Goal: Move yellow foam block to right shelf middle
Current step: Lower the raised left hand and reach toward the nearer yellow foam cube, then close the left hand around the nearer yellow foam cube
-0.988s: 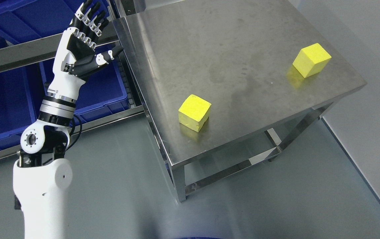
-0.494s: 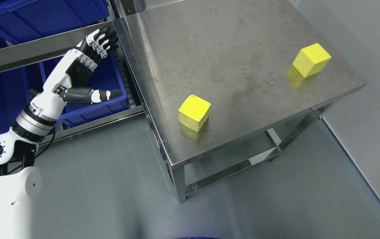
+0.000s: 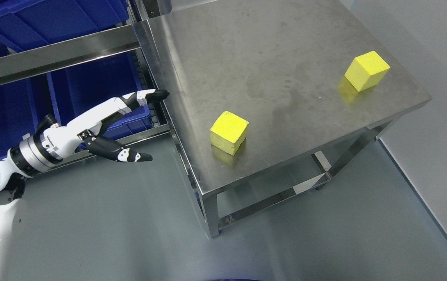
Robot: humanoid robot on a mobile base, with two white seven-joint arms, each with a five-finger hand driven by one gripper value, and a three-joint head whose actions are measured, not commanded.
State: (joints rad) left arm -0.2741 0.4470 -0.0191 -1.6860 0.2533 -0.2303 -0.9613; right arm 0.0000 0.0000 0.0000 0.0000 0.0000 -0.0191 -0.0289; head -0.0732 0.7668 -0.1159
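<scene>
Reaching in from the lower left, the left hand (image 3: 120,125) holds nothing, its fingers (image 3: 151,95) stretched flat toward the left edge of the steel table (image 3: 270,50) and its thumb splayed below; the fingertips seem just to meet that edge, though the angle leaves it uncertain. One yellow foam block (image 3: 228,132) sits near the table's near edge, well apart from the hand. A second yellow block (image 3: 366,70) rests far right. Blue bins (image 3: 90,82) fill the rack at left.
</scene>
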